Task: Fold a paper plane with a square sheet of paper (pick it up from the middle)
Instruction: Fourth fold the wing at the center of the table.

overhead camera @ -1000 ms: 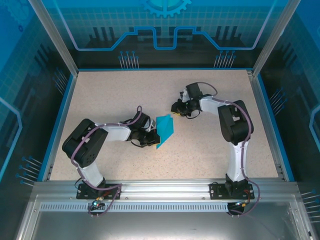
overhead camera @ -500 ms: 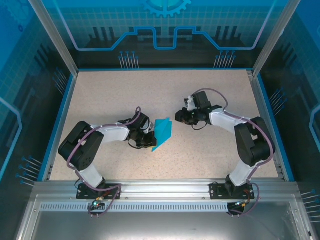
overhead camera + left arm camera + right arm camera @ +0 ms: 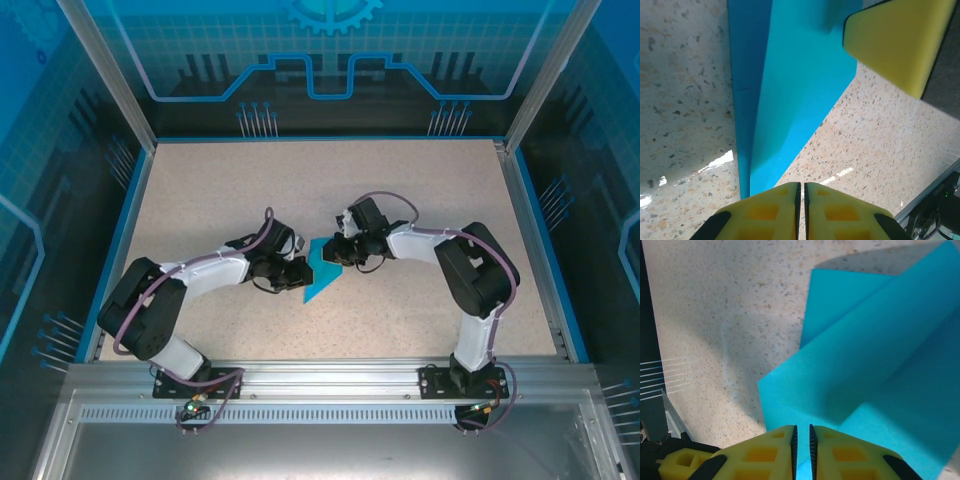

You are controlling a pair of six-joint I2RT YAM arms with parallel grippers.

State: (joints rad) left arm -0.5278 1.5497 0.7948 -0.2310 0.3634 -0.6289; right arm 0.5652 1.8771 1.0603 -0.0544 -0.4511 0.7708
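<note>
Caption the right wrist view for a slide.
Right gripper just over the folded cyan paper, its creased layers spread over the speckled table.

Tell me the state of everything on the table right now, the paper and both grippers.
paper: folded and creased into a pointed shape, lying on the table between the two grippers.
left gripper: jaws almost shut, at the paper's pointed end; whether it pinches the paper is unclear.
right gripper: jaws almost shut, over the paper's edge; it does not pinch the paper.
</note>
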